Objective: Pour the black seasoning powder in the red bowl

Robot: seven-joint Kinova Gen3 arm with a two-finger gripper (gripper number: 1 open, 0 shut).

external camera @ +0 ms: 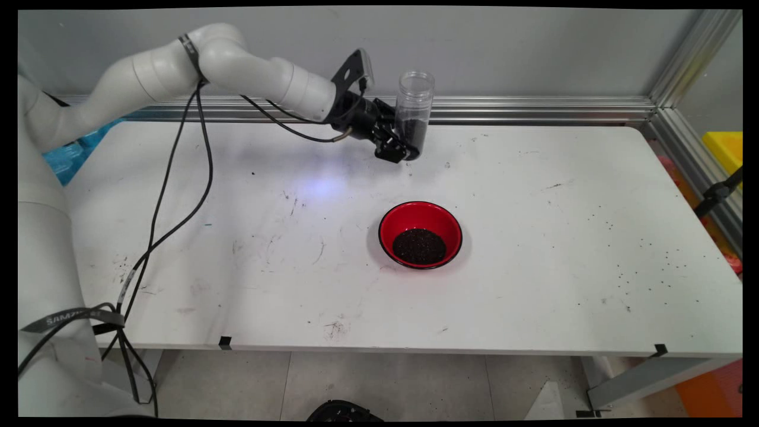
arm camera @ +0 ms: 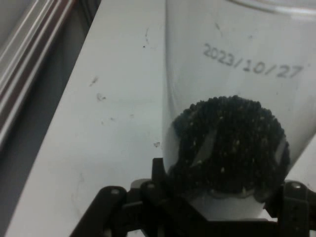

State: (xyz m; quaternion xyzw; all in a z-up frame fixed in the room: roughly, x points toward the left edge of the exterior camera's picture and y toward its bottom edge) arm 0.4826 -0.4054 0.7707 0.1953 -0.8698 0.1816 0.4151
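Note:
My gripper [external camera: 408, 148] is shut on a clear plastic jar [external camera: 413, 107], held upright above the far middle of the table. The jar's lower part holds small black grains [arm camera: 229, 143], and its upper part is see-through, with an open mouth at the top. In the hand view the jar [arm camera: 237, 74] fills the right side between the black linkage, with the date 2023/10/27 printed on its wall. A red bowl [external camera: 420, 235] with a black rim stands on the table nearer the front, below the jar, with a heap of the same black grains [external camera: 419, 245] in it.
The white table [external camera: 533, 267] carries scuffs and scattered black grains [external camera: 646, 267] toward the right. An aluminium rail [external camera: 533, 110] runs along the back edge and down the right side. Black cables [external camera: 172, 196] hang from the arm over the table's left part.

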